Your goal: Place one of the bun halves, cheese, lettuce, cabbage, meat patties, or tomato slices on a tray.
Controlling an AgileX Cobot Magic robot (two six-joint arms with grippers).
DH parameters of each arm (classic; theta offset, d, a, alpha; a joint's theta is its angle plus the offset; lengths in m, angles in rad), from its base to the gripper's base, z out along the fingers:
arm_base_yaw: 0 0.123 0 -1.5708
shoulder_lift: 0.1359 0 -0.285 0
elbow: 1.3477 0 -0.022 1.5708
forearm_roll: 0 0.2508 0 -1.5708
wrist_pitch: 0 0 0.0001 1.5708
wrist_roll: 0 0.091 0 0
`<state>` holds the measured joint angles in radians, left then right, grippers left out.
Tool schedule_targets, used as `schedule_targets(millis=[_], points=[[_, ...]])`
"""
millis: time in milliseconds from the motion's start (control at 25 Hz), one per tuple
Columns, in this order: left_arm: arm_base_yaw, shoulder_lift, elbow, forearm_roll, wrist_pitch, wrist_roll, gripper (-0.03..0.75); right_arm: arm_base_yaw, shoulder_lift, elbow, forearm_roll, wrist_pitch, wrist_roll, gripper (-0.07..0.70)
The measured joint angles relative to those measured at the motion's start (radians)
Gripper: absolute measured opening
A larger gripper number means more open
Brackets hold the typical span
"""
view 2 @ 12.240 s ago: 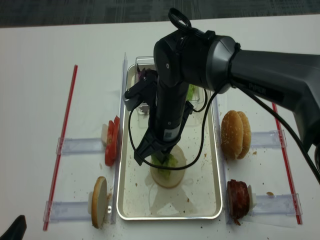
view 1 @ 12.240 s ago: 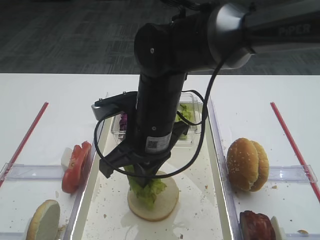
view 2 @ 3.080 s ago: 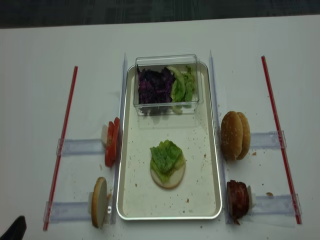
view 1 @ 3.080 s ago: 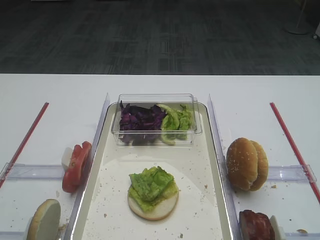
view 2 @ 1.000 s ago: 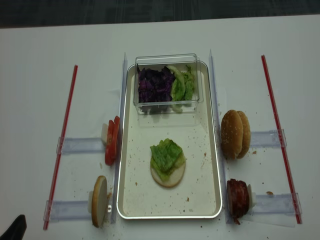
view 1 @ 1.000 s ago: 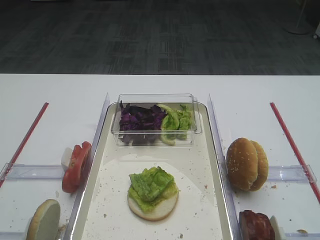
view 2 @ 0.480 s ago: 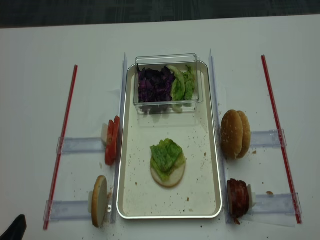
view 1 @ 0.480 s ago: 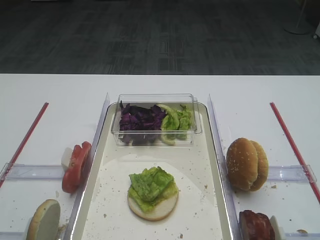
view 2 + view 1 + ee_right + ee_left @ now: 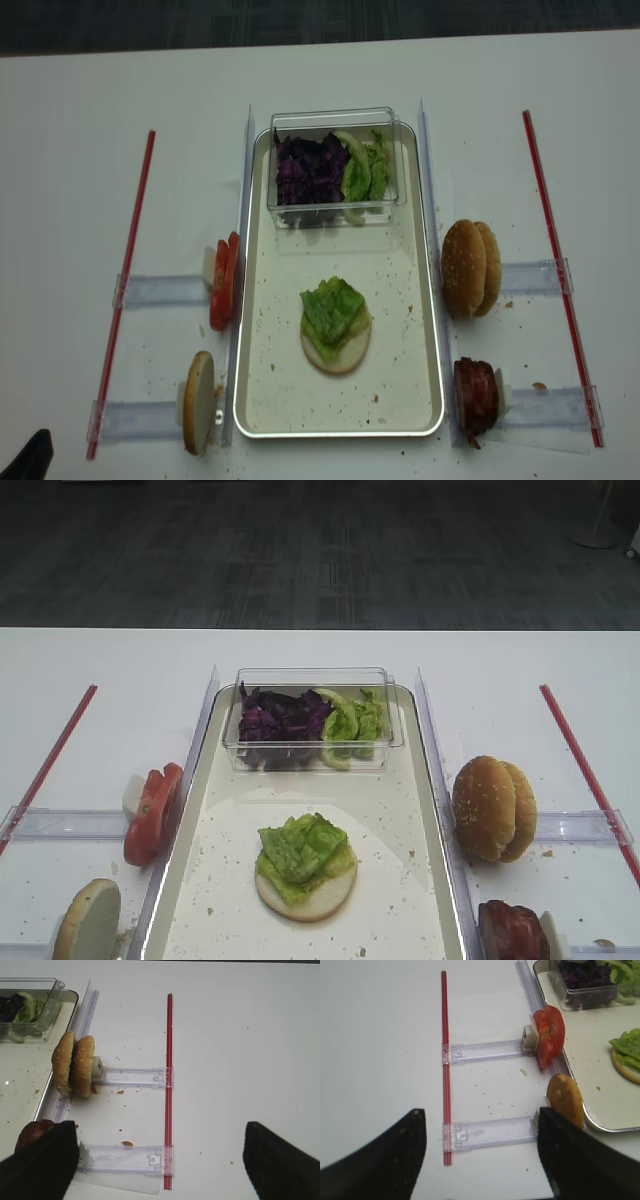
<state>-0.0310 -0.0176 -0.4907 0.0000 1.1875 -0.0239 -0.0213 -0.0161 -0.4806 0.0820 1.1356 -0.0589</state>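
Exterior high: a bun half (image 9: 306, 885) under crinkled lettuce (image 9: 303, 847) lies mid-tray (image 9: 434, 810); purple cabbage (image 9: 275, 720) fills a clear tub (image 9: 312, 677) at the far end. 
Right wrist: right gripper (image 9: 155, 1157) gapes empty; glossy meat patties (image 9: 34, 1132) beside the tray's right rim look soft, slippery, best pinched at the edges. 
Left wrist: left gripper (image 9: 482, 1152) spread wide, empty, near tomato slices (image 9: 548, 1032).

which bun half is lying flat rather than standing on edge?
The bun half in the middle of the tray, cut face up under lettuce. The others stand on edge in holders beside the tray.
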Motion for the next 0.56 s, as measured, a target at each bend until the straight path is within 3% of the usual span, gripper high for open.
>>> schedule_targets(millis=[560], points=[[0.000,0.000,0.000,0.000,0.000,0.000,0.440,0.000,0.000,0.000,0.000,0.000,0.000,0.678]])
